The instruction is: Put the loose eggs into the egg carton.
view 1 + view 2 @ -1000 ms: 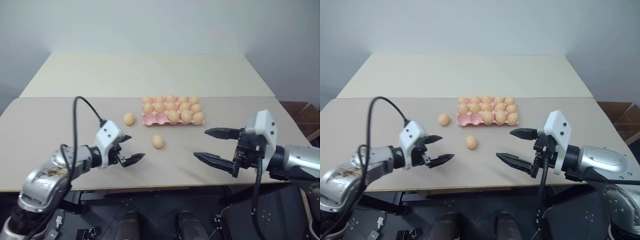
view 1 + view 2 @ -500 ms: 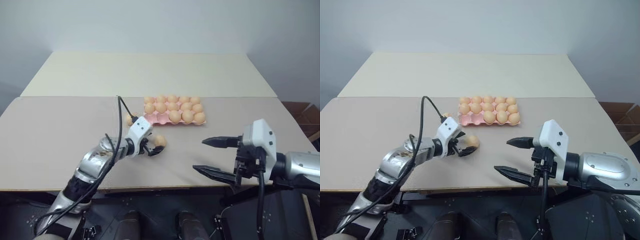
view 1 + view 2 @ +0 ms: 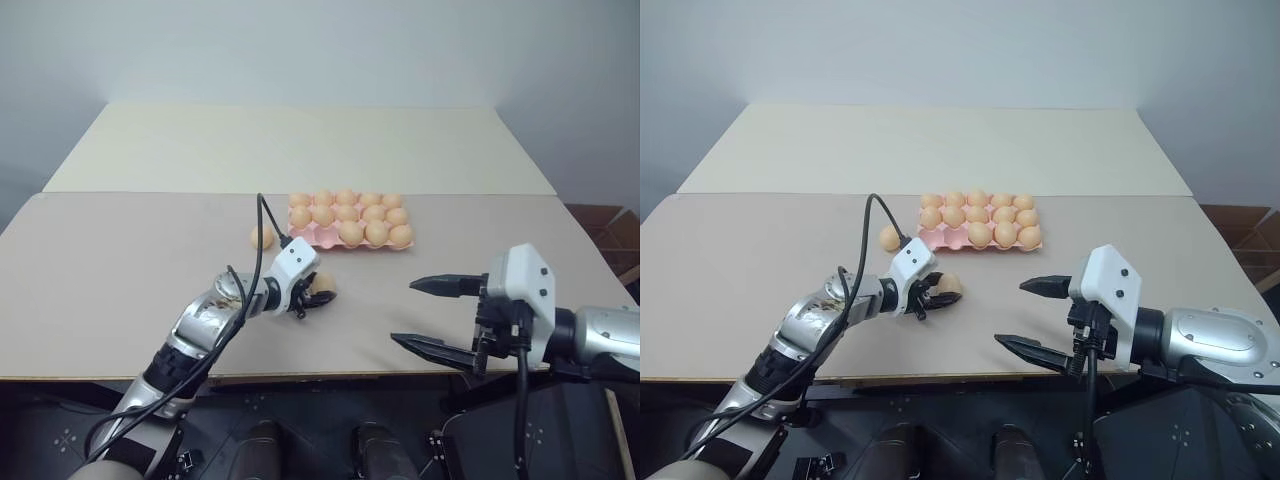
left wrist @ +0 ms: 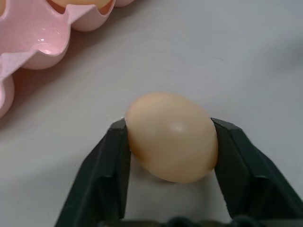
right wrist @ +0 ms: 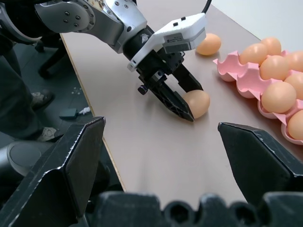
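Pinching egg point(image 4: 171, 136), left tool point(image 4: 170, 142), empty cup point(image 4: 35, 38) nearby

Smooth satin egg point(image 4: 170, 136), glossy pink moulded carton point(image 4: 33, 42), matt beige tabletop point(image 4: 227, 56)

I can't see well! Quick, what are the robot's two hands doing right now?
Left gripper: shut on an egg lying on the table.
Right gripper: open, holding nothing.
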